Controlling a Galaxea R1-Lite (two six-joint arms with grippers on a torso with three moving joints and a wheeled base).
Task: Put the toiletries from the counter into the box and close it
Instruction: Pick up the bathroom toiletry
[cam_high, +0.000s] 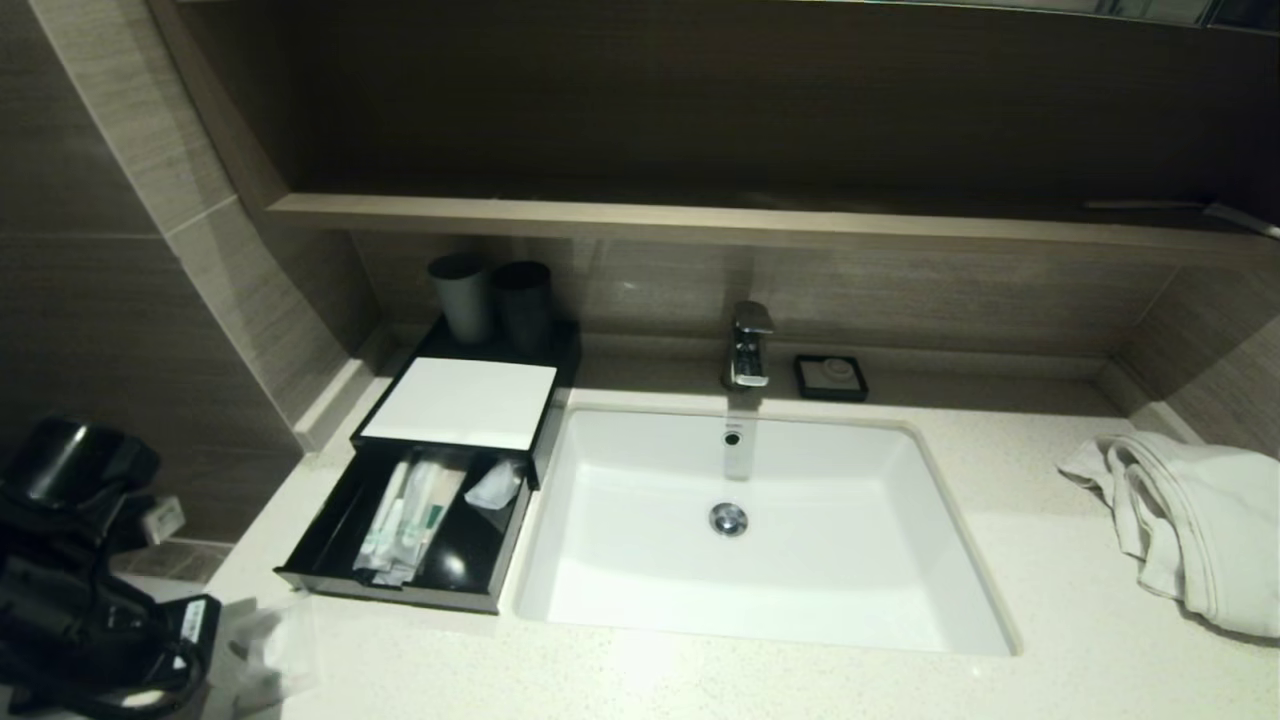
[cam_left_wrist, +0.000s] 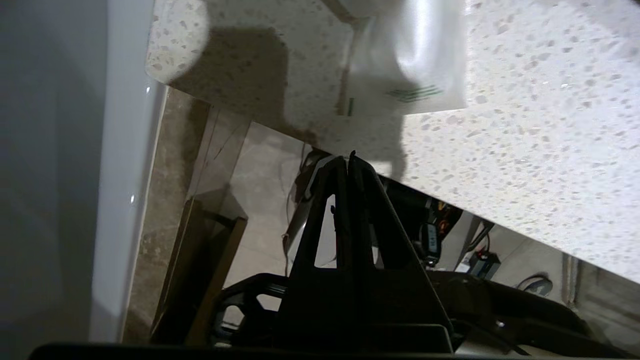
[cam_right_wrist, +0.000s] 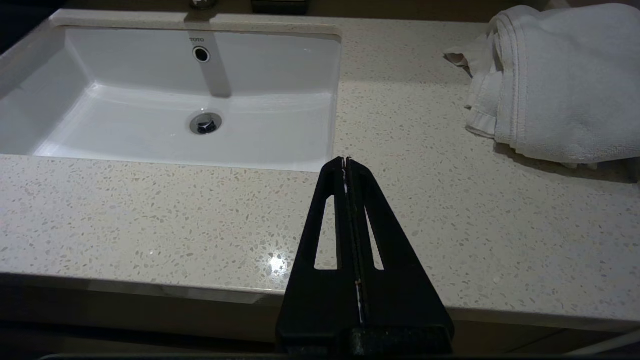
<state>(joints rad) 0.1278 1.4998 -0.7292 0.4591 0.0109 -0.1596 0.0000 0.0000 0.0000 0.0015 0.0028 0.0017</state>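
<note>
Head view: your bench (cam_high: 1000, 600) carries the box (cam_high: 455, 400), drawer pulled out with sachets (cam_high: 405, 520) lying lengthwise front to back. One clear packet (cam_high: 270, 650) sits loose on the near left corner. Left claw (cam_left_wrist: 347, 157) is clenched, empty, just off the bench edge beside the packet; it's nearer. Right claw (cam_right_wrist: 346, 160) clenched, parked.
</note>
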